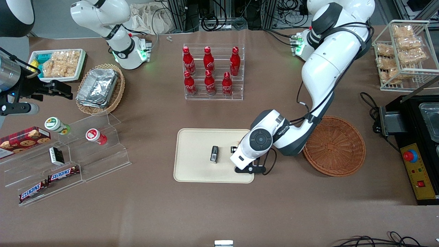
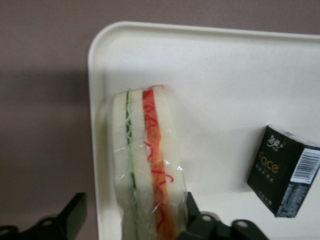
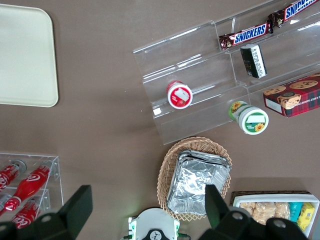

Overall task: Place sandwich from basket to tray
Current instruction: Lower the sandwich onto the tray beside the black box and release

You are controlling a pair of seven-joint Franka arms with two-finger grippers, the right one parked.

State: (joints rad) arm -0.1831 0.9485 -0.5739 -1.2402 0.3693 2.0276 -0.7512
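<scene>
The sandwich [image 2: 145,155], a plastic-wrapped wedge of white bread with green and red layers, stands on edge on the cream tray [image 2: 225,75] close to its rim. My left gripper [image 2: 135,202] is open around it. One finger [image 2: 194,212] is against the wrap and the other finger [image 2: 75,212] stands well apart over the brown table. In the front view the gripper [image 1: 236,148] is low over the tray [image 1: 195,164], at its edge nearest the round reddish-brown basket [image 1: 334,145]. The arm's wrist hides most of the sandwich there. The basket holds nothing.
A small black box [image 1: 214,153] lies on the tray beside the gripper and shows in the wrist view [image 2: 285,177] too. A clear rack of red bottles [image 1: 212,72] stands farther from the front camera. A stepped acrylic shelf [image 1: 68,154] with snacks lies toward the parked arm's end.
</scene>
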